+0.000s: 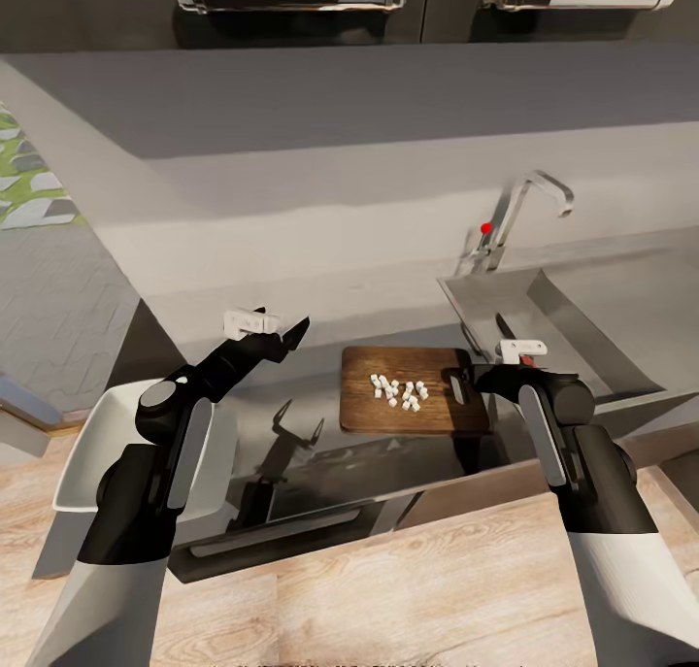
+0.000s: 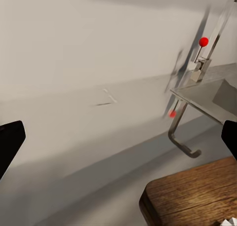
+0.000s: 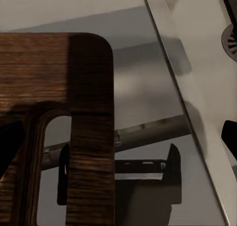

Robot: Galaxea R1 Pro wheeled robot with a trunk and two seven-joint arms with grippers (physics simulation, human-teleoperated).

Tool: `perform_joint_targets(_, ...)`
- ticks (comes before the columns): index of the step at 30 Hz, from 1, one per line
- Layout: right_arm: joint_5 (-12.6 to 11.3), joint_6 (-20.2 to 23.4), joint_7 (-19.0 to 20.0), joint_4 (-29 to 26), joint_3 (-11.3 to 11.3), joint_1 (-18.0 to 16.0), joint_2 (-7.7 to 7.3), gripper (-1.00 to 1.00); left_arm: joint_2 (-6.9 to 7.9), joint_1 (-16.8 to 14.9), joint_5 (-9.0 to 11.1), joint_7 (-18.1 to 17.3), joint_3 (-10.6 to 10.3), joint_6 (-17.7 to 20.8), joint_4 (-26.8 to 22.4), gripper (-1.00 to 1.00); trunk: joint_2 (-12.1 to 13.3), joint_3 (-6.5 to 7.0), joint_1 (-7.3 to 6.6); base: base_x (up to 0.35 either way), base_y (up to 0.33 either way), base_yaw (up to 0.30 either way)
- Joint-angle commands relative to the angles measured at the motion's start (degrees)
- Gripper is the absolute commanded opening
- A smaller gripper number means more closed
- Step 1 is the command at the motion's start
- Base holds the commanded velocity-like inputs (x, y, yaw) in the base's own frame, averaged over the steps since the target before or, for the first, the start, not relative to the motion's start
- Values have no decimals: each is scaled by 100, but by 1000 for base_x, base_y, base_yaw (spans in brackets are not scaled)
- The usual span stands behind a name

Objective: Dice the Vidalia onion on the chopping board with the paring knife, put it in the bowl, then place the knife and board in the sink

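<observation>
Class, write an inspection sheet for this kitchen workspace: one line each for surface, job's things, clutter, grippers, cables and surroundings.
Surface: grey countertop, smooth and reflective.
Job's things: chopping board carries white diced onion; sink to its right; white bowl at the left counter edge; paring knife cannot be placed.
Clutter: nothing seen.
Grippers: left gripper open over the counter, holding nothing; right gripper at the board's handle-slot end, open or shut unclear.
Cables: nothing seen.
Surroundings: faucet with red knob, wall cabinets above, wooden floor.
</observation>
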Motion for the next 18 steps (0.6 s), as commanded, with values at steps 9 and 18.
perform_joint_targets(9, -56, 21, -55, -3, 7, -5, -7, 100, -3, -4, 56, 0, 5, 53, -5, 100, -11, -65, 3, 0, 0, 0)
perform_joint_targets(18, -56, 21, -55, -3, 7, -5, -6, 100, -3, -4, 55, -3, 5, 52, -5, 100, -11, -78, 3, 0, 0, 0)
